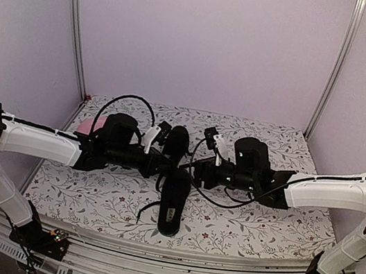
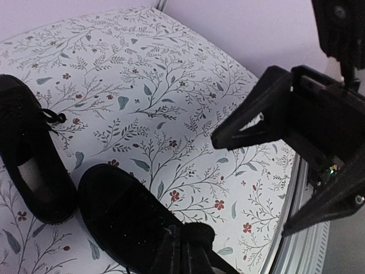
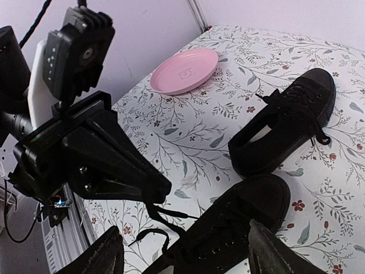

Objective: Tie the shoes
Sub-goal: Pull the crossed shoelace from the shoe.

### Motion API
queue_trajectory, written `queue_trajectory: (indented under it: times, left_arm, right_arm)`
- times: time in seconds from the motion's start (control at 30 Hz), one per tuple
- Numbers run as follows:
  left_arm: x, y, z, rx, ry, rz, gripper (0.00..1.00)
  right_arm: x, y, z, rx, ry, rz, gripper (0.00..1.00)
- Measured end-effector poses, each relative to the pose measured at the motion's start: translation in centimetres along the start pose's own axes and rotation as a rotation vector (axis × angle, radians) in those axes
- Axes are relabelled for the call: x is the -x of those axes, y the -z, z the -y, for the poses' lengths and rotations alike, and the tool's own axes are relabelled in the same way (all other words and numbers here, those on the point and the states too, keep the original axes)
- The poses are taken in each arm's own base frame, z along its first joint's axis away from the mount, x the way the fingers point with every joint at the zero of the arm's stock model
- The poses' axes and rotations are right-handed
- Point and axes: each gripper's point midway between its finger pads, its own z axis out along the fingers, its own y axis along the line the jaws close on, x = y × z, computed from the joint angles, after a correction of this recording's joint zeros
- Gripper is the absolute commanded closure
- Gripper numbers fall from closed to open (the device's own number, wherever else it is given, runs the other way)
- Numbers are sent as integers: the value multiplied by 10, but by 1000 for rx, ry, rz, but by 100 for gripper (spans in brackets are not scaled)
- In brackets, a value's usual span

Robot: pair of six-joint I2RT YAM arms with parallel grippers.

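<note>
Two black shoes lie on the floral tablecloth. The near shoe [image 1: 173,206] [image 3: 228,228] [image 2: 122,214] points away from the arms, and the far shoe [image 1: 178,143] [image 3: 285,125] [image 2: 28,165] lies just beyond it. My left gripper [image 1: 164,167] [image 2: 191,234] is shut on a thin black lace [image 3: 162,210] of the near shoe, pinched at its fingertips just left of the lacing. My right gripper [image 1: 199,175] [image 3: 188,257] hangs open over the near shoe's lacing, holding nothing. A loose lace end [image 3: 145,233] curls on the cloth.
A pink plate [image 3: 185,71] [image 1: 97,124] sits at the back left, partly behind the left arm. The table's near edge with its metal rail [image 1: 163,253] runs right below the near shoe's heel. Pale lavender walls close in the back and sides.
</note>
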Motion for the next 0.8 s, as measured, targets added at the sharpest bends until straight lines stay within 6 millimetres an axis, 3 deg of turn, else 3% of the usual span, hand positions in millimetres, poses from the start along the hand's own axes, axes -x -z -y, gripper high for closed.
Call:
queue_trajectory:
  times: [0.07,0.17,0.27,0.33,0.43,0.47,0.5,0.57,0.6,0.7,0.8]
  left_arm:
    - [0,0,1,-7,-1,-2,100]
    - [0,0,2,-11,-4,-1,100]
    - [3,0,5,-18,-8,3,100]
    - [5,0,7,-26,-12,6,100]
    - [6,-1,8,-32,-15,6,100]
    - [5,-1,7,-29,-20,3,100]
    - [4,0,3,-14,-14,0,92]
    - [5,0,-5,21,-9,6,61]
    - [5,0,-6,36,-18,9,53]
    - [-2,4,-17,125,-28,19,49]
    - [-26,5,4,87,-56,-14,55]
  right_arm:
    - [4,-1,10,-6,-7,2,27]
    - [1,-12,6,34,7,-24,30]
    - [-2,-25,-2,85,27,-50,40]
    - [0,-32,-6,108,42,-56,57]
    - [3,-42,-10,131,58,-58,91]
    - [3,-43,-10,130,63,-59,97]
    - [2,-43,-7,119,59,-63,98]
    - [4,-43,1,90,48,-59,98]
    - [5,-43,3,78,46,-55,98]
    - [2,-39,9,49,29,-50,98]
    - [-8,-33,20,-3,-6,-54,98]
